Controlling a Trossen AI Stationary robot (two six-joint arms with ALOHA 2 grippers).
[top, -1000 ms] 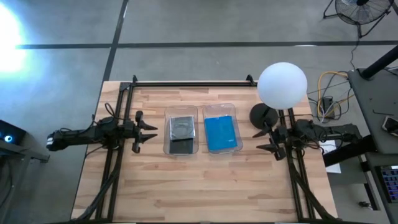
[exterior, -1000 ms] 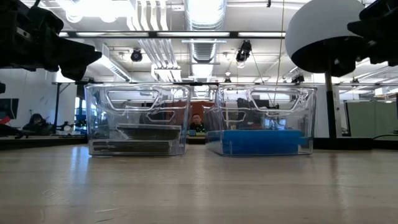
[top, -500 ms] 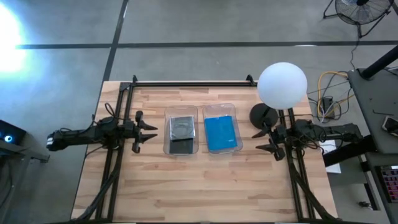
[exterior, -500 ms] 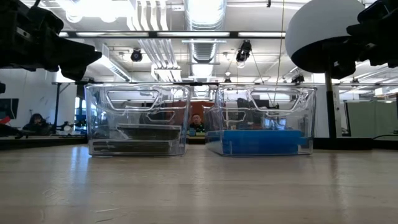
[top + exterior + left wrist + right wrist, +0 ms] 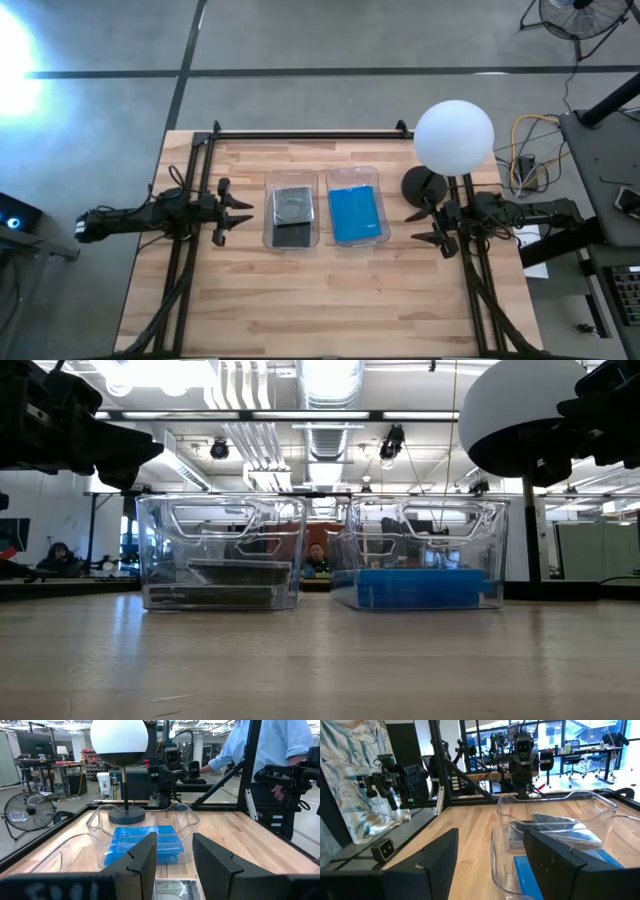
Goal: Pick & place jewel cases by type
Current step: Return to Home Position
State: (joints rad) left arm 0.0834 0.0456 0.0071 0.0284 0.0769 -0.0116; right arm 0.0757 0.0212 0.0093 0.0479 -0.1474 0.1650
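Note:
Two clear bins stand side by side at the table's middle. Dark jewel cases [image 5: 292, 213] lie stacked in the left bin [image 5: 291, 175]; blue jewel cases [image 5: 355, 214] lie stacked in the right bin [image 5: 353, 172]. In the low view the dark stack [image 5: 225, 585] and the blue stack [image 5: 415, 588] rest on the bin floors. My left gripper [image 5: 240, 212] hovers open at the table's left, pointing level toward the bins. My right gripper [image 5: 425, 225] hovers open at the right, facing them. Nothing sits between either pair of fingers [image 5: 145, 865] [image 5: 440, 857].
A lamp with a white globe [image 5: 453, 135] and a dark round base [image 5: 424, 185] stands at the far right, close to my right gripper. Black frame rails [image 5: 300, 132] run along the far edge and both sides. Bare wood lies toward the near edge. A person [image 5: 265, 750] stands beyond the table.

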